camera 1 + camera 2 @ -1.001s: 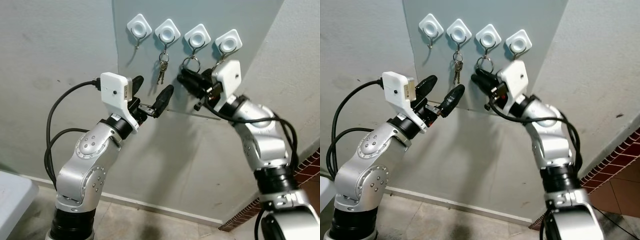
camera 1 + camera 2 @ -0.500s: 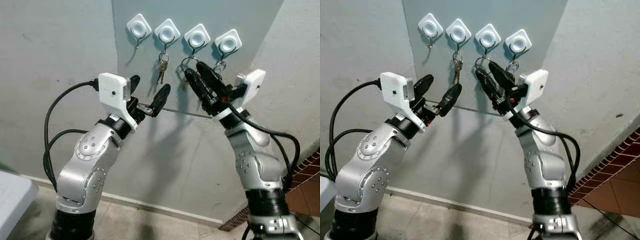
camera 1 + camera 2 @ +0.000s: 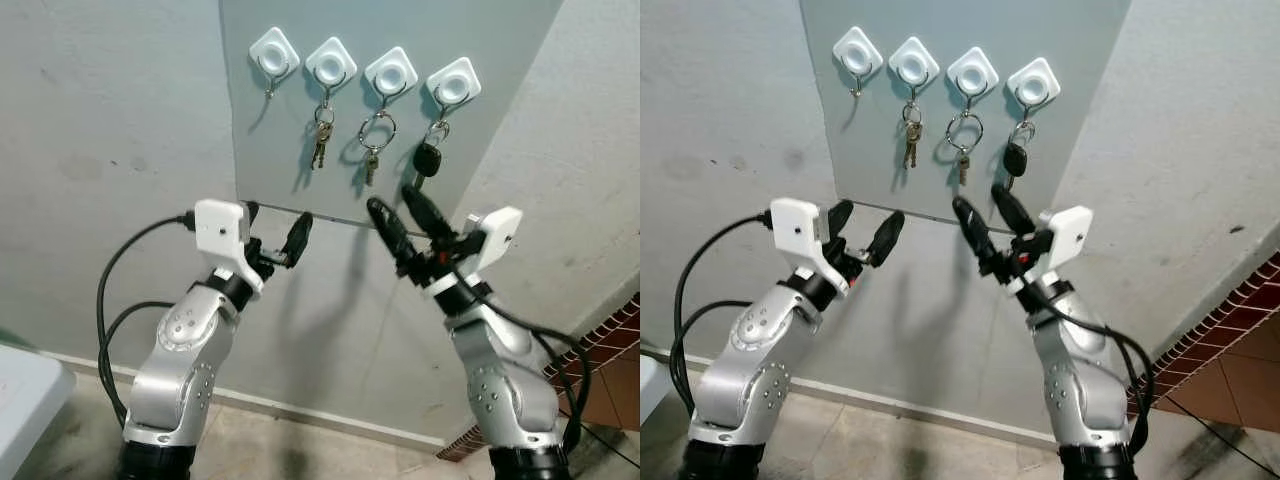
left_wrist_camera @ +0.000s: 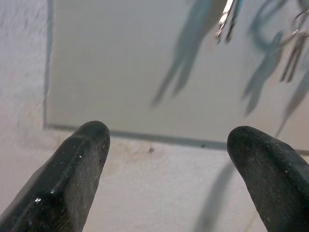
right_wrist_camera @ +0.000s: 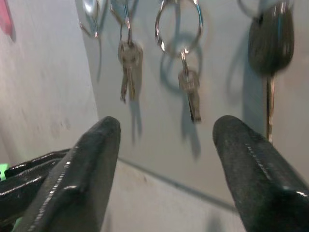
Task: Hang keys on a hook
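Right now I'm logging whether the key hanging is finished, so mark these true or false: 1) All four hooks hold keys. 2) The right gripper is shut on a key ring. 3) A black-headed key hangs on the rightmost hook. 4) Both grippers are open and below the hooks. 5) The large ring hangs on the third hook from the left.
1) False: the leftmost hook is bare; the other three hold keys.
2) False: the right gripper is open and holds nothing.
3) True: the black-headed key hangs on the rightmost hook.
4) True: the left gripper is open too.
5) True: the large ring hangs on the third hook.
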Available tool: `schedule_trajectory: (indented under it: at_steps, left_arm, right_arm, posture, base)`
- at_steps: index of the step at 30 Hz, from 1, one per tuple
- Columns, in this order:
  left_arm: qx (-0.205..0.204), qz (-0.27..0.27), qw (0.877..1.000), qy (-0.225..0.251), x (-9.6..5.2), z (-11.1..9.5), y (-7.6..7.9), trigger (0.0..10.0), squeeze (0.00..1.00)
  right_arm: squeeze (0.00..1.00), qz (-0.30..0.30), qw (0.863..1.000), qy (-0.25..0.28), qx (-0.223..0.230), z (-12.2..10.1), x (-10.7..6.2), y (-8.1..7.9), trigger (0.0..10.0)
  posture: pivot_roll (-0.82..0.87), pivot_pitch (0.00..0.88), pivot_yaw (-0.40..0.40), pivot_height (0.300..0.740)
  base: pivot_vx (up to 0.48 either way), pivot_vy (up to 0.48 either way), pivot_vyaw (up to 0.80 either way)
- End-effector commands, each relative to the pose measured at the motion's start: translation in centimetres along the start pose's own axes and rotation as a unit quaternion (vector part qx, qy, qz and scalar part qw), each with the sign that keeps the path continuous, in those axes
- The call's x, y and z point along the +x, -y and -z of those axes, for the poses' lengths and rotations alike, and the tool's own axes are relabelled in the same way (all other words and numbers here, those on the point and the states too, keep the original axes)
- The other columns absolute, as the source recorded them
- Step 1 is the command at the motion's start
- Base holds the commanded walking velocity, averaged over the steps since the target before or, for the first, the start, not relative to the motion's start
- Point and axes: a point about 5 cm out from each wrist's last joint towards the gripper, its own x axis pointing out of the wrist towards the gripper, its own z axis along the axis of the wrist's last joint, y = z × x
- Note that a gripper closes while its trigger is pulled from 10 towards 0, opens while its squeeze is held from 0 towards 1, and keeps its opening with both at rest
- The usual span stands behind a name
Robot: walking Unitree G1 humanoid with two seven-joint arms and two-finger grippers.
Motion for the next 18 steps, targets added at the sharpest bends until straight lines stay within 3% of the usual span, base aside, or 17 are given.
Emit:
schedule_trajectory:
  at_steps: [1,5,9,14,16,18]
  left_arm:
    - [-0.011,-0.027,0.999,-0.027,-0.5,2.3,-1.0,10.0,0.0]
    - [-0.012,-0.059,0.997,-0.046,-1.1,4.5,-2.0,10.0,0.0]
    - [0.062,-0.083,0.99,-0.09,-2.6,8.3,-3.2,10.0,0.0]
    - [0.026,-0.13,0.981,-0.141,-4.3,11.7,-4.7,10.0,0.0]
    - [0.012,-0.128,0.978,-0.167,-5.2,13.2,-5.0,10.0,0.0]
    - [0.005,-0.126,0.976,-0.176,-5.5,13.7,-5.1,10.0,0.0]
  right_arm:
    - [1.0,0.014,0.999,-0.04,0.0,2.0,-1.1,0.3,10.0]
    - [1.0,0.036,0.996,-0.078,0.001,4.2,-2.5,0.9,10.0]
    - [1.0,0.093,0.985,-0.145,0.026,8.0,-5.4,2.3,10.0]
    - [1.0,0.141,0.968,-0.204,0.03,10.9,-8.4,3.6,10.0]
    - [1.0,0.168,0.957,-0.235,0.032,12.1,-10.0,4.3,10.0]
    - [1.0,0.177,0.953,-0.244,0.03,12.4,-10.4,4.5,10.0]
  posture:
    - [0.0,0.0,-0.03,0.732]
    - [0.0,0.0,-0.029,0.732]
    - [-0.01,0.0,-0.024,0.732]
    - [-0.02,0.0,-0.012,0.732]
    - [-0.02,0.0,-0.01,0.732]
    - [-0.02,0.0,-0.007,0.732]
  base:
    - [0.0,0.0,0.0]
    - [0.0,0.0,0.0]
    - [0.0,0.0,0.0]
    - [0.0,0.0,0.0]
    - [0.0,0.0,0.0]
    - [0.0,0.0,0.0]
